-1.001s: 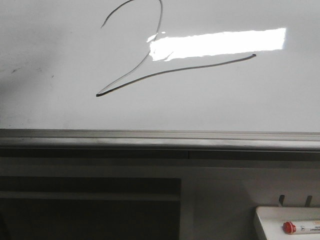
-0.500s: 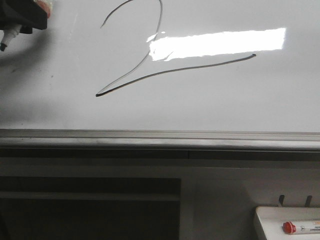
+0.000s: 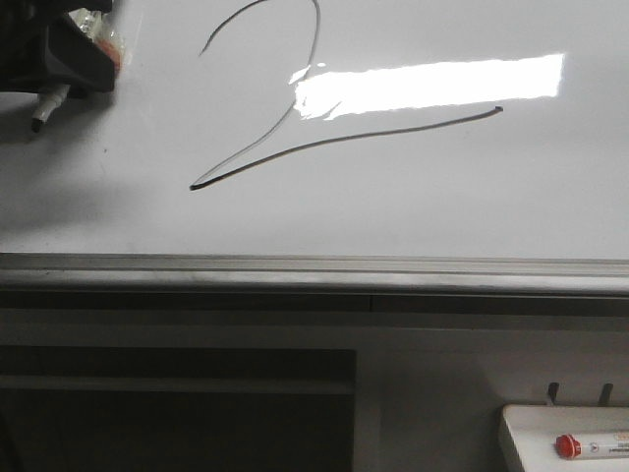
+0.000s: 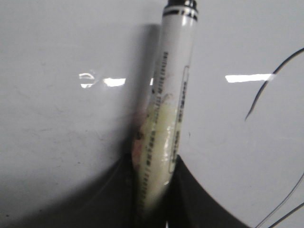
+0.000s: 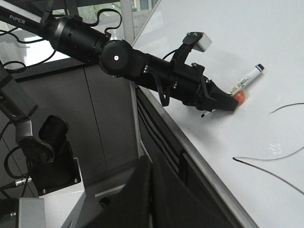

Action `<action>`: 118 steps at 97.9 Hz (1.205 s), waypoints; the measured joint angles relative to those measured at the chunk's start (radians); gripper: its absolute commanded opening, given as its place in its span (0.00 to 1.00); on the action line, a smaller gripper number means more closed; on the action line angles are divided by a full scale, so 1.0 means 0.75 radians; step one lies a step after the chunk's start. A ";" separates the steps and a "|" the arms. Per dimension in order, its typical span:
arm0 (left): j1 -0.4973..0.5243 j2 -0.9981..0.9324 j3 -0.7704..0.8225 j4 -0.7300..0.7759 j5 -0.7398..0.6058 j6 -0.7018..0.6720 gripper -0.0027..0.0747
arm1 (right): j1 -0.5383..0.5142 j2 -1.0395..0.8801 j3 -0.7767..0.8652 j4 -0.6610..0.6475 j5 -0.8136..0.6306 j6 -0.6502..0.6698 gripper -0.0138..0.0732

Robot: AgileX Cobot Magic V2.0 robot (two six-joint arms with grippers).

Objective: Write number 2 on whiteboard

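The number 2 (image 3: 346,135) is a thin black slanted line on the whiteboard (image 3: 442,206), with a curved top and a long tail. My left gripper (image 3: 84,71) is at the board's upper left, left of the 2. It is shut on a white marker (image 3: 49,106) whose dark tip points at the board. In the left wrist view the marker (image 4: 171,95) sticks out from between the fingers of the left gripper (image 4: 154,190), and strokes of the 2 (image 4: 266,85) show at the edge. My right gripper (image 5: 152,178) is shut and empty, off the board, below its rail.
A grey metal rail (image 3: 314,270) runs along the board's near edge, with a dark cabinet below. A small white tray (image 3: 521,433) at the lower right holds a red-capped marker (image 3: 590,447). The left arm's base and lower joints show in the right wrist view.
My left gripper with the marker has come into view at the upper left and moved rightward and down over the board. The 2 is unchanged.
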 measured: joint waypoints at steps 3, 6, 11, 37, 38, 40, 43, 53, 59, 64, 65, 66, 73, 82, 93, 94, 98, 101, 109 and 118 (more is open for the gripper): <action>0.000 0.003 0.000 0.000 0.000 0.000 0.02 | 0.000 0.000 0.000 0.000 0.000 0.000 0.09; 0.000 0.006 0.000 0.000 -0.002 0.000 0.03 | 0.000 0.000 0.000 0.002 0.000 0.000 0.09; 0.000 0.008 -0.002 0.000 -0.005 0.000 0.08 | 0.000 0.000 0.000 0.002 0.000 0.000 0.09; -0.004 0.017 -0.004 0.000 -0.011 0.000 0.47 | 0.000 0.000 0.000 0.005 0.000 0.000 0.09; -0.004 0.017 -0.004 0.000 -0.011 0.000 0.48 | 0.000 0.000 0.000 0.005 0.000 0.000 0.09; -0.005 0.017 -0.004 0.000 -0.011 0.000 0.49 | 0.000 0.000 0.000 0.005 0.000 0.000 0.09; -0.007 0.017 -0.005 0.000 -0.011 0.000 0.50 | 0.000 0.000 0.000 0.005 0.000 0.000 0.09; -0.010 0.017 -0.008 0.000 -0.019 0.000 0.54 | 0.000 0.000 0.000 0.005 0.000 0.000 0.09; -0.010 0.017 -0.008 0.004 -0.030 0.000 0.63 | 0.000 0.000 0.000 0.005 0.000 0.000 0.09; -0.010 0.008 -0.008 0.006 -0.029 0.000 0.66 | 0.000 0.000 0.000 0.006 0.000 0.000 0.09; -0.010 0.003 -0.008 0.006 -0.029 0.000 0.66 | 0.000 0.000 0.000 0.006 0.000 0.000 0.09; -0.010 0.000 -0.008 0.006 -0.026 0.000 0.66 | 0.000 0.000 0.000 0.006 0.000 0.002 0.09; 0.001 -0.281 0.002 0.077 0.180 0.000 0.65 | 0.000 0.000 0.000 -0.160 0.012 0.001 0.09; 0.001 -0.490 0.005 0.140 0.251 0.000 0.61 | -0.002 0.000 0.000 -0.218 0.018 0.001 0.09; 0.001 -0.770 0.025 0.235 0.331 0.000 0.49 | -0.002 -0.035 0.044 -0.250 0.008 0.001 0.09; 0.001 -0.788 0.025 0.241 0.345 0.000 0.47 | -0.002 -0.039 0.048 -0.253 0.008 0.001 0.09; 0.001 -0.898 0.038 0.286 0.383 0.000 0.41 | -0.002 -0.071 0.082 -0.267 -0.013 0.004 0.09; 0.001 -0.971 0.048 0.316 0.426 0.000 0.34 | -0.002 -0.098 0.110 -0.285 -0.035 0.010 0.09; 0.001 -1.177 0.092 0.397 0.537 0.000 0.15 | -0.002 -0.200 0.220 -0.363 -0.138 0.069 0.09; 0.001 -1.364 0.162 0.438 0.665 0.000 0.01 | -0.002 -0.334 0.380 -0.480 -0.299 0.123 0.09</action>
